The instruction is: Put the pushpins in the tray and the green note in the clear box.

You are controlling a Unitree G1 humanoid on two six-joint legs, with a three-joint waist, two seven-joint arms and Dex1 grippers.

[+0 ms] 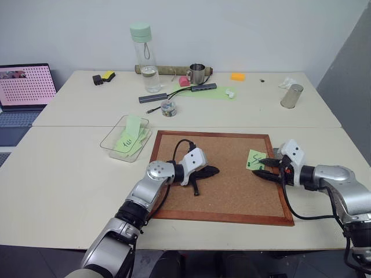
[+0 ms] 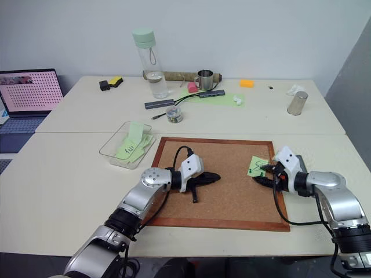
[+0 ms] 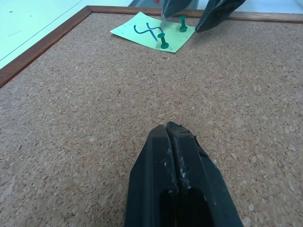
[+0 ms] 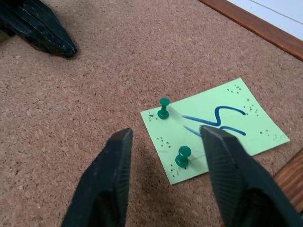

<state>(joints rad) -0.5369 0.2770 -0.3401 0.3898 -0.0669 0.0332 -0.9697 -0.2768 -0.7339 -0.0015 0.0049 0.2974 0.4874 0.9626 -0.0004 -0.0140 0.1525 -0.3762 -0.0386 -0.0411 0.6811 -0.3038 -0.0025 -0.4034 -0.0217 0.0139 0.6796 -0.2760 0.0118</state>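
We see a rough, speckled cork board (image 1: 232, 179) with a reddish wooden frame lying flat on the pale counter (image 1: 69, 174). At about three o'clock on the board sits the green note (image 4: 215, 127), a thin square of light green paper with a dark hand-drawn squiggle like "SS" and many tiny pin holes near its edges. Two pushpins (image 4: 164, 109), both with glossy green plastic heads, stand upright in the note, one near a corner and the other (image 4: 182, 156) near the neighbouring edge.

The right hand (image 4: 165, 139) hovers over the note with its two black ribbed fingers parted, gripping nothing; the nearer pin stands between the fingertips. The left hand (image 3: 173, 135) rests near the middle of the board, its two black fingers pressed together and empty, pointing toward the note.

At about ten o'clock from the board, on the counter, lies the clear box (image 1: 113, 139), a shallow transparent plastic container with rounded corners. It holds several green notes (image 1: 128, 141); we cannot count them exactly, and the top one carries a wavy scribble.
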